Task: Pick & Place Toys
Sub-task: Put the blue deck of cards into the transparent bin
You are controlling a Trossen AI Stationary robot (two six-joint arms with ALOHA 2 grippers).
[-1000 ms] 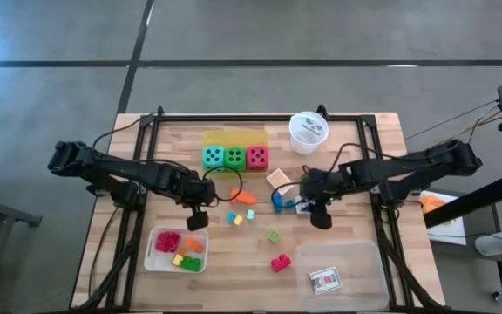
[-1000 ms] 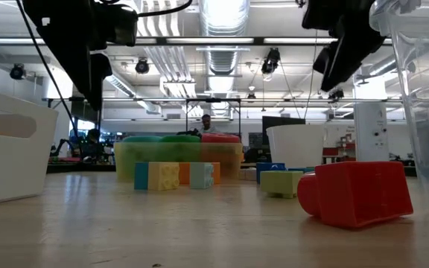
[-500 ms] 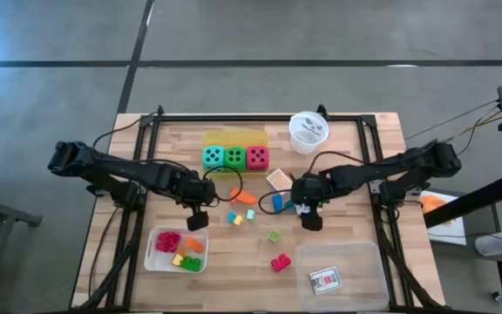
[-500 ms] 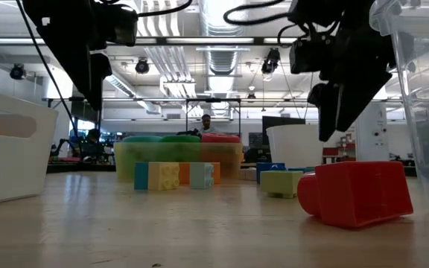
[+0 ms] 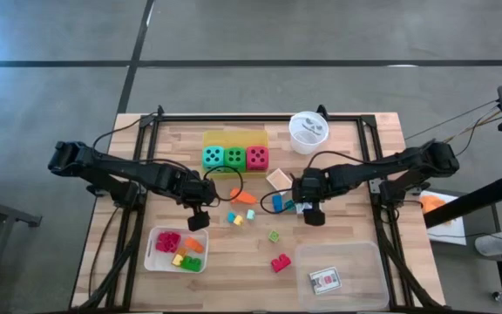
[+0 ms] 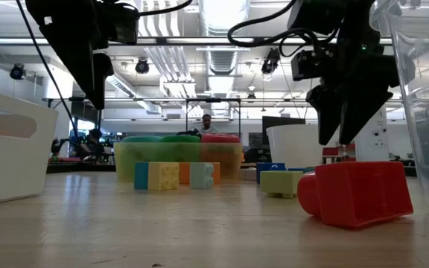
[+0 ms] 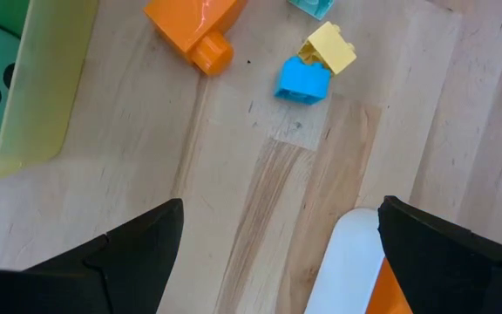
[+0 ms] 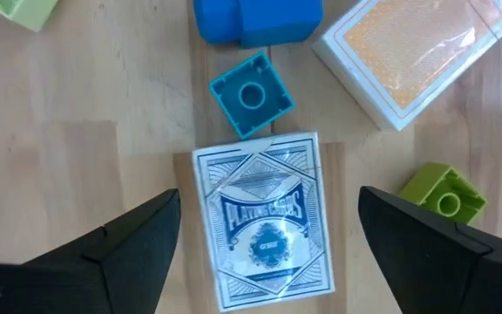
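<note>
Pale wooden planks of the counter (image 5: 347,235) carry a scatter of toys beneath two dark arms. Nearest the camera-side edge, a clear plastic tray (image 5: 340,275) on the right holds a red-backed pack of playing cards (image 5: 325,279), while a white plastic tray (image 5: 152,253) on the left holds a heap of red, orange, yellow and green plastic blocks (image 5: 181,249). Between the trays lies a red plastic block (image 5: 280,262), and just beyond it a small light-green plastic block (image 5: 274,235).

At mid-counter, the left tool (image 5: 197,220) hangs above bare wood just beyond the white tray, its fingers (image 7: 120,253) spread wide and holding nothing. To its right sit a joined yellow-and-blue plastic block (image 7: 314,64), a small teal block (image 5: 250,214) and an orange plastic block (image 7: 192,23).

Right of centre, the right tool (image 5: 313,215) hovers with fingers (image 8: 120,240) spread over a blue-backed pack of playing cards (image 8: 264,218) lying flat on the wood, not pinching it. Touching the pack's left edge is a teal square plastic block (image 8: 251,94), then a blue plastic block (image 8: 255,19); a clear-wrapped orange-backed card pack (image 8: 408,52) and a lime-green plastic block (image 8: 441,199) lie beside.

Farther back, a teal die (image 5: 213,158), a green die (image 5: 234,158) and a red die (image 5: 256,158), all black-dotted, stand in a row in a yellow plastic tray (image 5: 234,138). A round white cup (image 5: 308,131) stands at the far right.
</note>
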